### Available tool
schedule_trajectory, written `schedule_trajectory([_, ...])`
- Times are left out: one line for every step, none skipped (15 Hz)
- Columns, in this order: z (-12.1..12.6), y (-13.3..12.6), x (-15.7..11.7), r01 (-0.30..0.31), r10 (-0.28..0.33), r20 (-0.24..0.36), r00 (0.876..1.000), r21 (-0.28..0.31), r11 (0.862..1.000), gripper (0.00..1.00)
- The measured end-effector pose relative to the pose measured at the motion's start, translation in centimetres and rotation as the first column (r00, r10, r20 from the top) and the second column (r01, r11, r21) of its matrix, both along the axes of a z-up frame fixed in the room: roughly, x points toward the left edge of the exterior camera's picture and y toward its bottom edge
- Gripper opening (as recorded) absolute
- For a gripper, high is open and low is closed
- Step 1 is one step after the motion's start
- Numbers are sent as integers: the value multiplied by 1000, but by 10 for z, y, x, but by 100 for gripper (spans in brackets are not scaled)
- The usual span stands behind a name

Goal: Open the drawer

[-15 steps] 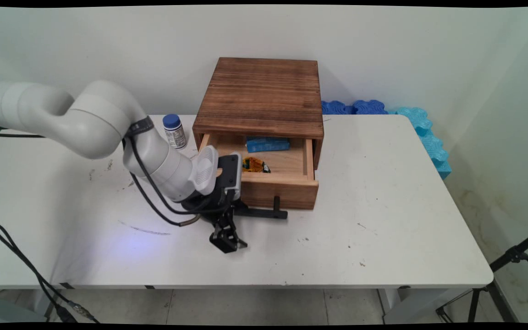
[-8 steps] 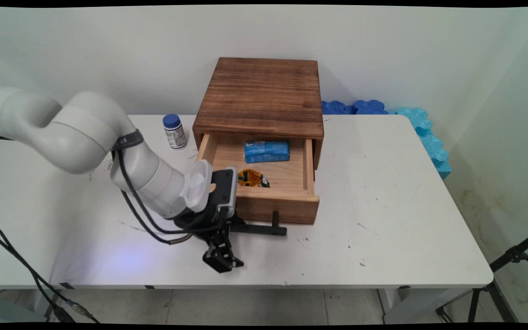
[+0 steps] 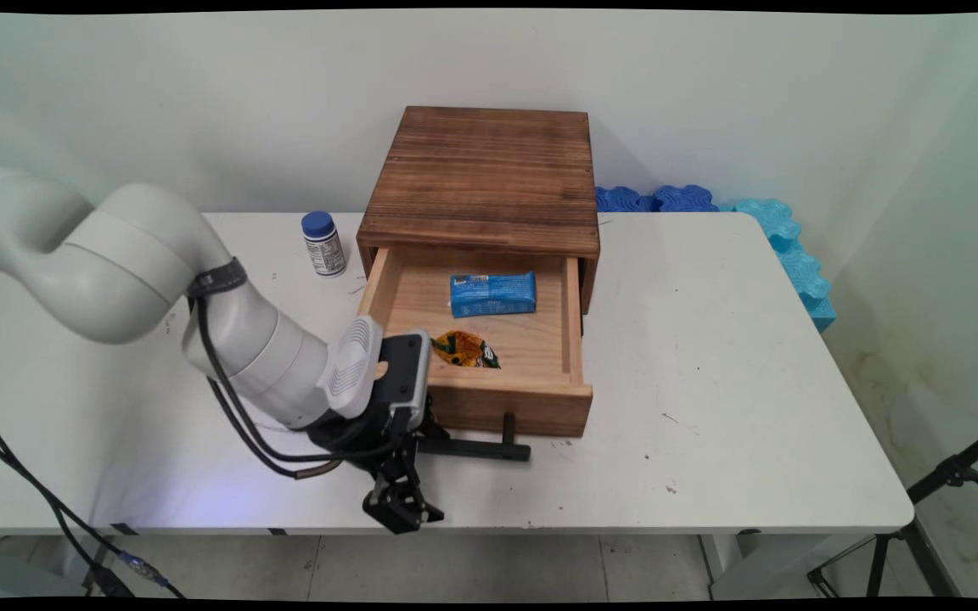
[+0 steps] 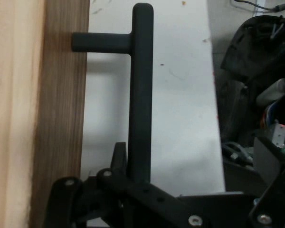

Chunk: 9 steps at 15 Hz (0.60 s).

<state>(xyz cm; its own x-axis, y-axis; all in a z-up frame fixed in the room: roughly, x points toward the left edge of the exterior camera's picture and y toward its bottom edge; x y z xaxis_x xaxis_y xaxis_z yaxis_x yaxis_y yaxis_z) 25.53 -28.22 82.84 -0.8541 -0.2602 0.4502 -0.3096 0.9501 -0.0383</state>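
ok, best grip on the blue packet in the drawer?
Come straight down from above and pinch the blue packet across its short width. It lies flat, long side crosswise, in the open drawer, clear of the walls and the orange packet.

Wood box (image 3: 483, 174): dark, rough-grained top. Drawer (image 3: 489, 339) inside pale, smooth wood. Handle (image 4: 140, 95) matt black (metal or plastic, can't tell). Blue packet (image 3: 493, 294) glossy wrap. Table (image 3: 710, 407) smooth white, scuffed.
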Motion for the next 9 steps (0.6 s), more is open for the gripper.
schedule_trajectory([0, 3, 0, 2, -2, -1, 1000, 3, 1000, 100])
schedule_trajectory([1, 6, 0, 3, -3, -2, 1000, 5, 1000, 100])
schedule_trajectory([1, 9, 0, 5, -4, -4, 1000, 8, 1000, 100])
schedule_trajectory([1, 11, -1, 6, -6, -4, 1000, 10, 1000, 100])
schedule_trajectory([2, 14, -1, 8, -8, -5, 1000, 12, 1000, 100])
schedule_trajectory([2, 16, -1, 9, -9, -6, 1000, 14, 1000, 100])
schedule_trajectory([2, 19, -1, 11, -11, -7, 1000, 16, 1000, 100])
schedule_trajectory([3, 21, -1, 13, -13, -8, 1000, 18, 1000, 100])
schedule_trajectory([3, 24, -1, 15, -15, -9, 1000, 21, 1000, 100])
